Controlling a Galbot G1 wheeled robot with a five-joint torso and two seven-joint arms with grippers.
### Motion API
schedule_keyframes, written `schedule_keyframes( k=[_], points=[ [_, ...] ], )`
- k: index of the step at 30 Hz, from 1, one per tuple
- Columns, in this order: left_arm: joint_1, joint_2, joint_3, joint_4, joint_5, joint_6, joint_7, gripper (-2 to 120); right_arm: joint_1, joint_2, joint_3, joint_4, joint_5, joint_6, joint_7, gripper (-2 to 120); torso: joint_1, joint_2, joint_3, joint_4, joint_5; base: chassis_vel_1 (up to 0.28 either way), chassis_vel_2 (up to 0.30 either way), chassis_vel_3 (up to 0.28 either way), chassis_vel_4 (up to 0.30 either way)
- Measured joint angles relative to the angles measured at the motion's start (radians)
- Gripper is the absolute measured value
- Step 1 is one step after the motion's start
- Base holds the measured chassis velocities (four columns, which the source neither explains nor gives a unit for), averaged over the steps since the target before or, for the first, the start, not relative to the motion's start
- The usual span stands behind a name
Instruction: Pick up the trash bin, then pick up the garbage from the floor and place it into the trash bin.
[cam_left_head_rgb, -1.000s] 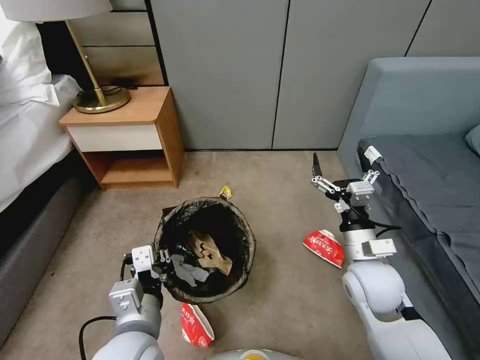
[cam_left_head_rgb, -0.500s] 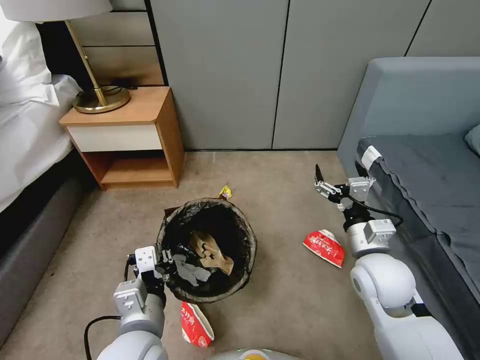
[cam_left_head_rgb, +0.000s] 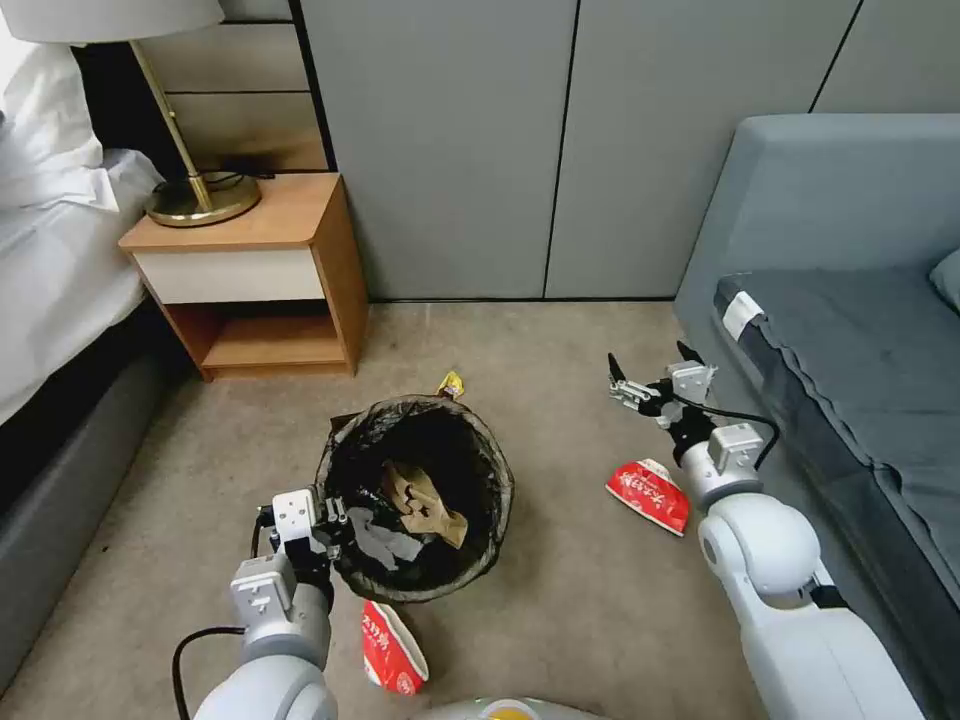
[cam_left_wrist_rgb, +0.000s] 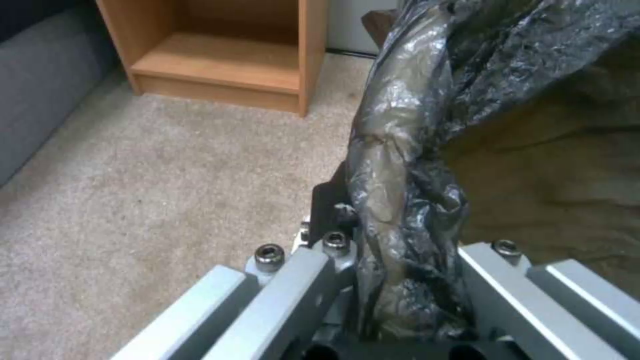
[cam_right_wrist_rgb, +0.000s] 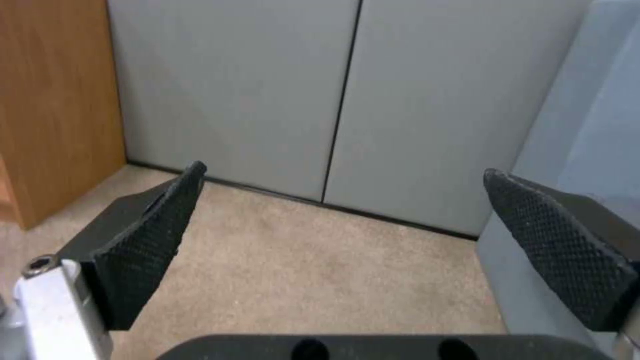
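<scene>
Gripping the bag-lined rim of the trash bin (cam_left_head_rgb: 415, 495), the left gripper (cam_left_head_rgb: 335, 520) has its fingers clenched on the left edge. The right gripper (cam_left_head_rgb: 648, 372), fingers spread wide and empty, hangs beyond the red-and-white snack wrapper (cam_left_head_rgb: 648, 494), which lies back toward its wrist, long axis slanting across the carpet; this arm is the nearer one.

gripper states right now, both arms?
Left gripper: shut on the bag-lined rim of the trash bin.
Right gripper: open, holding nothing, above the carpet beside the sofa.
</scene>
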Motion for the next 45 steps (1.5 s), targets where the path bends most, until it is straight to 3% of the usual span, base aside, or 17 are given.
schedule_keyframes(
  k=[8, 14, 18, 28, 45],
  points=[
    [0.002, -0.001, -0.001, 0.000, 0.000, 0.001, 0.000, 1, 0.084, -0.016, -0.001, -0.104, -0.038, 0.010, -0.091, 100, 0.000, 0.000, 0.000, -0.0001, 0.0000, 0.000, 0.000, 0.000, 0.000],
    [0.014, -0.006, -0.001, -0.002, 0.010, 0.001, 0.000, 1, 0.209, -0.051, -0.014, -0.313, -0.126, 0.067, -0.257, 100, 0.000, 0.000, 0.000, 0.0000, -0.0001, 0.000, 0.000, 0.000, 0.000],
    [0.016, -0.008, -0.001, -0.002, 0.013, 0.001, 0.000, 1, 0.239, -0.060, -0.031, -0.378, -0.146, 0.073, -0.275, 100, 0.000, 0.000, 0.000, 0.0000, 0.0000, 0.000, 0.000, 0.000, 0.000],
    [0.032, -0.021, -0.006, -0.003, 0.033, 0.000, 0.000, 1, 0.341, -0.043, -0.106, -0.681, -0.272, 0.088, -0.325, 100, 0.000, 0.000, 0.000, 0.0001, -0.0001, 0.000, 0.000, 0.000, 0.000],
    [0.032, -0.019, -0.005, -0.002, 0.034, -0.003, -0.002, 1, 0.297, -0.061, -0.025, -0.940, -0.359, 0.195, -0.379, 100, 0.000, 0.000, 0.000, -0.0001, 0.0000, 0.000, 0.000, 0.000, 0.000]
  ],
)
